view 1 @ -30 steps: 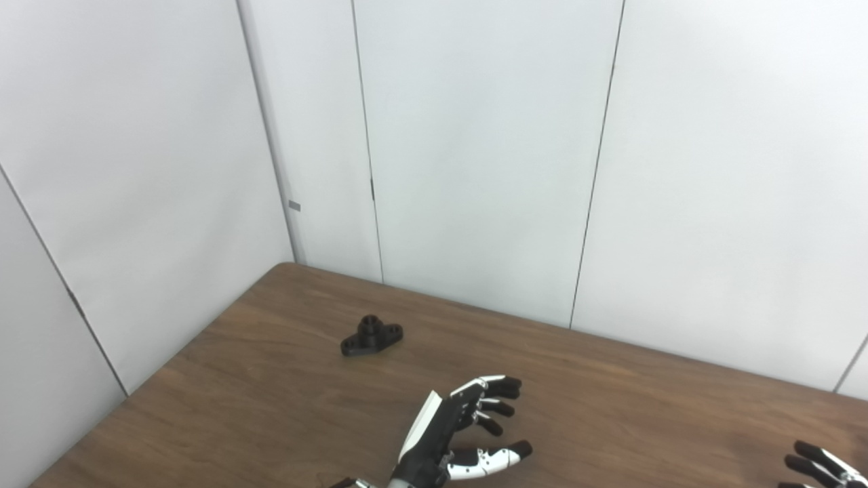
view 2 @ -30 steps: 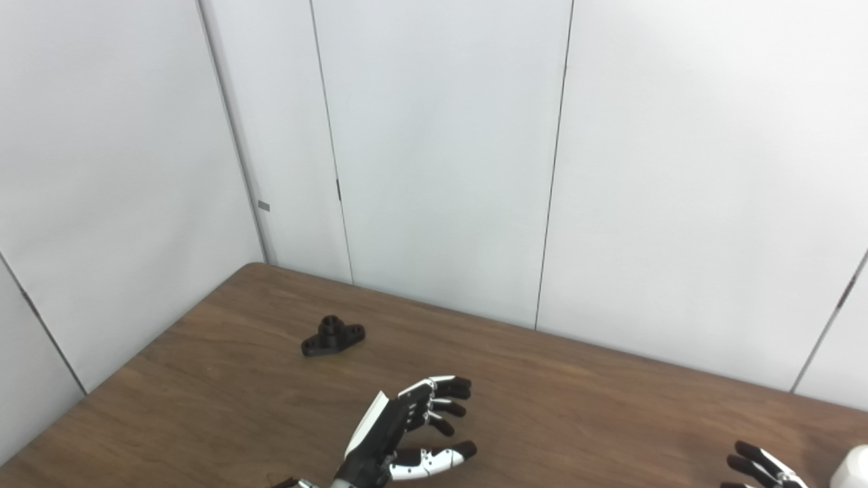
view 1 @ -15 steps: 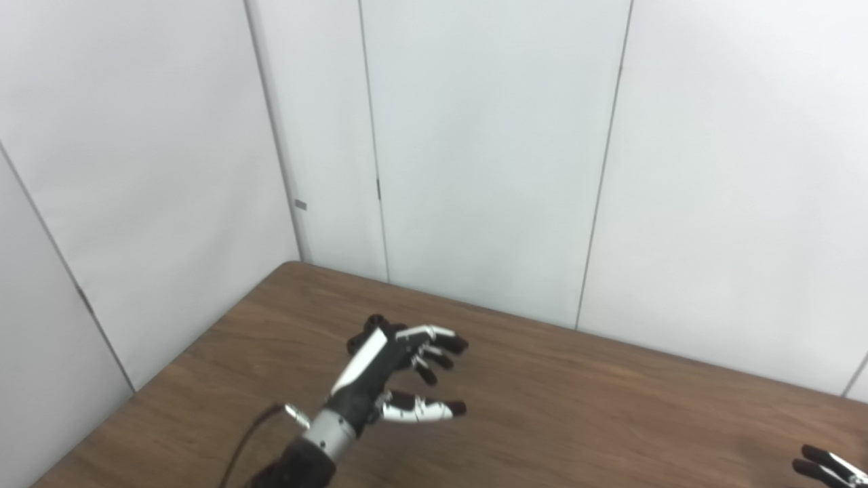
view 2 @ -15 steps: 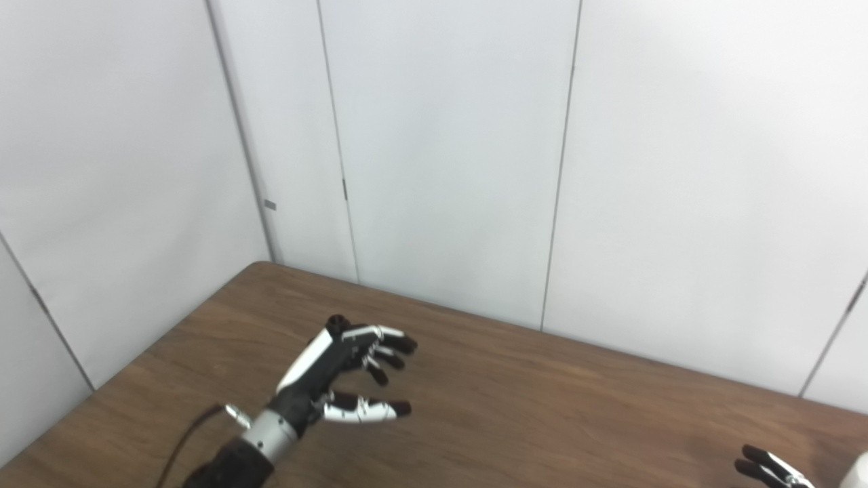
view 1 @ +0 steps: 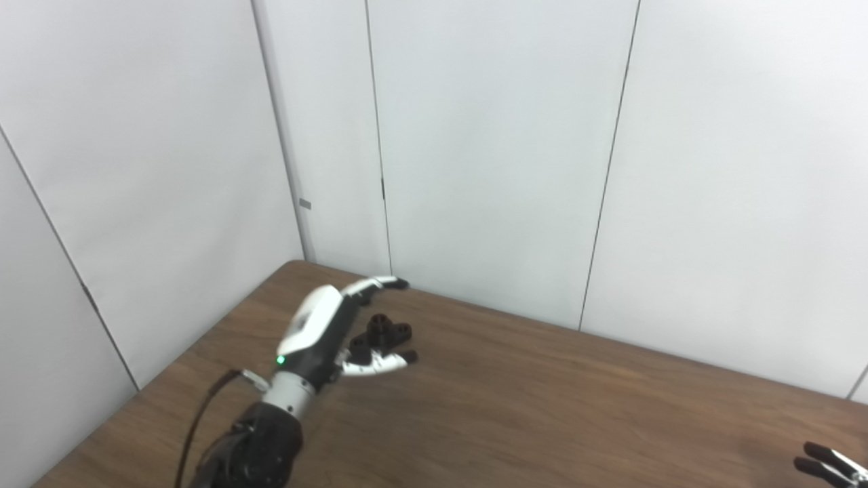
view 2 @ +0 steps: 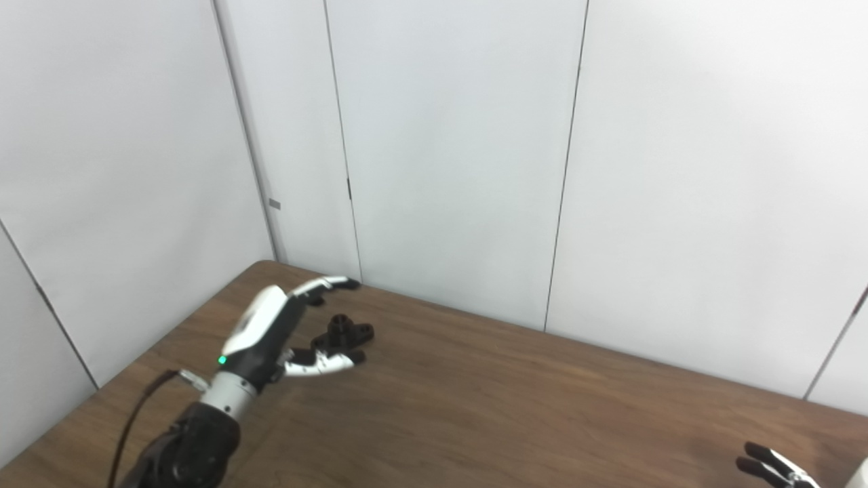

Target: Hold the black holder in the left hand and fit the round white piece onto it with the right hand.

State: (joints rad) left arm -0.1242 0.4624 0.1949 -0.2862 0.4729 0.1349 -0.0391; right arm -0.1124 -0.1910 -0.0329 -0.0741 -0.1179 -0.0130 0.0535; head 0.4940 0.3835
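Observation:
The black holder lies on the brown table near its far left corner. My left hand is open around it: fingers reach over its far side and the thumb lies along its near side, with gaps showing. It also shows in the right eye view, with the holder between fingers and thumb. Only the fingertips of my right hand show at the bottom right edge. A sliver of the round white piece shows at the bottom right corner of the right eye view, just right of that hand.
White wall panels stand close behind the table's far edge and along its left side. The table's left edge runs diagonally just left of my left arm.
My left hand has moved forward and left from mid-table to the holder, and now brackets it with fingers and thumb. The right hand has barely moved. The camera has shifted slightly.

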